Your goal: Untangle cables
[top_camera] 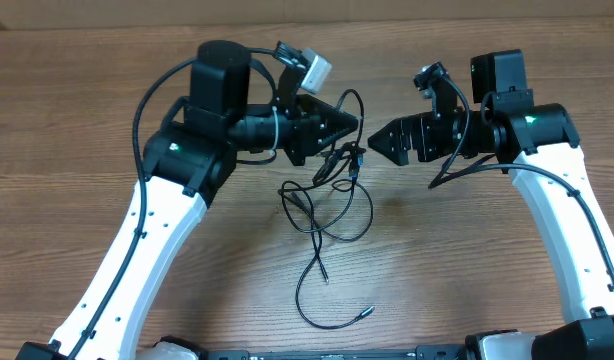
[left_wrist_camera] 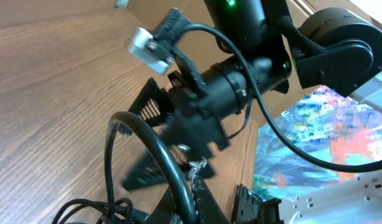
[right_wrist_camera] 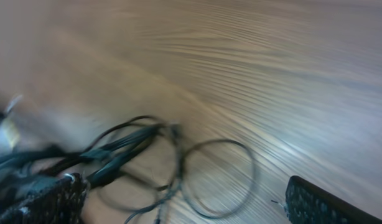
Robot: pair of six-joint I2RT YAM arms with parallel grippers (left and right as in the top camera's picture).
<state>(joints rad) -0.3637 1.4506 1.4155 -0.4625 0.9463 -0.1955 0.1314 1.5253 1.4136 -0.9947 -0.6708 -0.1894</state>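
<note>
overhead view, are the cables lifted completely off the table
No, loops of the cables and one plug end lie flat on the wooden table.

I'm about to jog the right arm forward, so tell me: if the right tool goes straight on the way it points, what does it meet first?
Most likely the bunched cables hanging at the tip of the left tool, then the table top. Height is hard to judge from above.
</note>
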